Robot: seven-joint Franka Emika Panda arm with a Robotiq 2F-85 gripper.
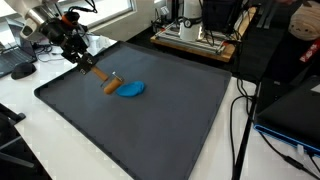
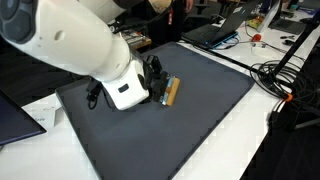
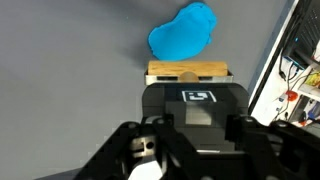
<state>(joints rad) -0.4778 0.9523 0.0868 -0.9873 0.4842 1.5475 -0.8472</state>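
Observation:
My gripper (image 1: 80, 58) is shut on a wooden roller (image 1: 101, 79) with a wooden handle, held slanting down over a dark grey mat (image 1: 160, 130). The roller's far end is next to a blue blob (image 1: 131, 90) lying on the mat; I cannot tell whether they touch. In the wrist view the gripper (image 3: 197, 125) has its fingers on either side of the handle. The roller's wooden edge (image 3: 188, 72) is just short of the blue blob (image 3: 185, 32). In an exterior view the white arm hides much of the gripper (image 2: 155, 85), and the roller (image 2: 172, 92) sticks out beside it.
The mat (image 2: 205, 115) lies on a white table. Cables (image 1: 240, 115) run along one side, with a dark laptop (image 1: 295, 110) beyond. Equipment on a wooden board (image 1: 195, 35) stands behind the mat. A mouse (image 1: 20, 69) lies at the far left. More cables (image 2: 285, 80) trail off the table edge.

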